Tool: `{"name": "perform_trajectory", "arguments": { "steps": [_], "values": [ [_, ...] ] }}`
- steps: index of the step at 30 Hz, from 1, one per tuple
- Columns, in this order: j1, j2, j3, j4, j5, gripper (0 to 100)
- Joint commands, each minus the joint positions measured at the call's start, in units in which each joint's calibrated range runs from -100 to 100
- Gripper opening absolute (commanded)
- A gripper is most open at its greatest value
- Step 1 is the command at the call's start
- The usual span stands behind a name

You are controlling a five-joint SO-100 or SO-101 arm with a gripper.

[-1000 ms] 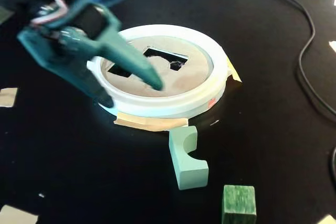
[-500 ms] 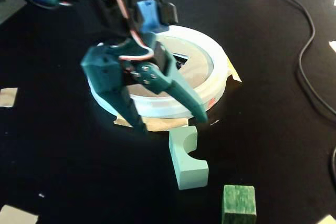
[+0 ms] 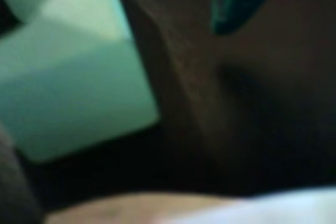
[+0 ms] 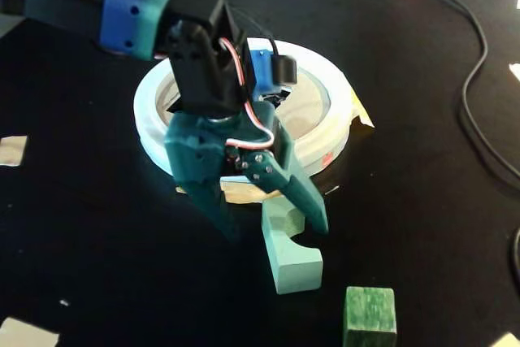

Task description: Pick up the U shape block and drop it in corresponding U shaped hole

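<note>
Dark green cube (image 4: 370, 315): sitting nearest the fixed view on the black bench (image 4: 422, 168), just beside the block's near end but apart from it.
U shape block (image 4: 288, 245): lying flat on the bench, its half-round notch facing right in the fixed view; filling the left of the wrist view as a blurred mint face (image 3: 73, 77).
Gripper (image 4: 272, 229): hanging over the block's far end with the jaws spread open, one finger (image 4: 305, 197) touching or just over the block, the other left of it.
Step in hand: judged to be lining up the grasp; the jaws should be straddling the block's long sides squarely before closing.
Obstacles: the cube is standing near enough to be nudged.
White rim (image 4: 325, 132): ringing the tan disc behind the arm.
U shaped hole: mostly hidden by the arm.
Cable (image 4: 471, 95): trailing at far right, well apart.
</note>
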State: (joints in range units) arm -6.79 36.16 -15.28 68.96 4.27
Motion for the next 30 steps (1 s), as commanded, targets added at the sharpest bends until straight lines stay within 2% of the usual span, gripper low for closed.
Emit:
{"name": "perform_trajectory", "arguments": {
  "steps": [1, 2, 3, 5, 8, 10, 22, 30],
  "values": [
    [0.93, -0.64, -5.31, 0.73, 0.39, 67],
    [0.93, -0.64, -5.31, 0.73, 0.39, 62],
    [0.93, -0.64, -5.31, 0.73, 0.39, 50],
    [0.93, -0.64, -5.31, 0.73, 0.39, 34],
    [0.80, -0.91, -5.31, 0.53, 0.39, 17],
    [0.80, -1.09, -5.31, 0.23, 0.39, 12],
    [1.18, -1.81, -4.94, 0.93, -0.15, 10],
    [1.30, -7.45, -6.31, 11.17, -0.44, 10]
  ]
}}
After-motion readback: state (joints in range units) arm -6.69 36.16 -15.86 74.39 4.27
